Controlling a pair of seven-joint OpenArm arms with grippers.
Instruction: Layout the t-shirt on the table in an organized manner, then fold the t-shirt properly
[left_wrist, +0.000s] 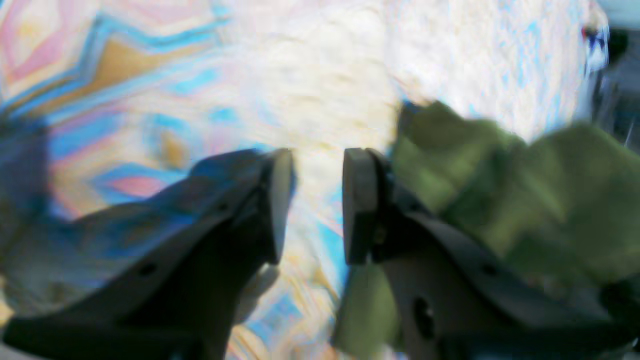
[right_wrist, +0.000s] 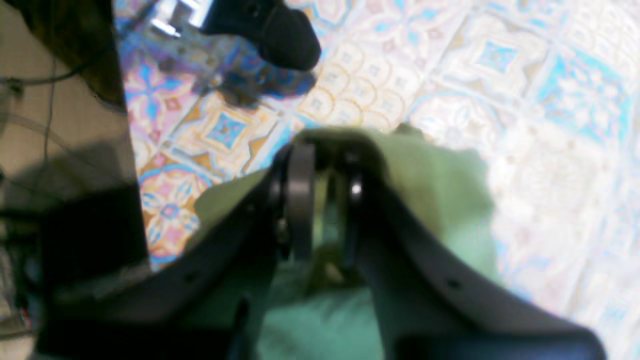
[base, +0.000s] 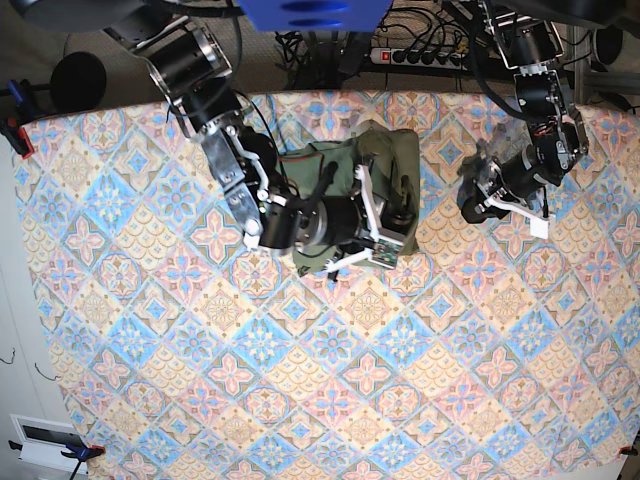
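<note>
Between the right gripper's (right_wrist: 325, 200) jaws: the t-shirt (base: 385, 160).

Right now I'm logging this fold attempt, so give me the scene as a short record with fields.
garment: t-shirt, olive green, bunched, not laid flat
surface: table under a tile-patterned cloth
right gripper: shut on a fold of the t-shirt
left gripper: jaws apart, nothing between them, off to the side of the shirt
fold progress: not yet begun

t-shirt (base: 385, 160): bunched olive heap on patterned worktop (base: 300, 400) | right arm's fingers (base: 385, 225): over its edge toward the left arm (grip unclear) | left arm's fingers (base: 475, 200): close beside it
</note>
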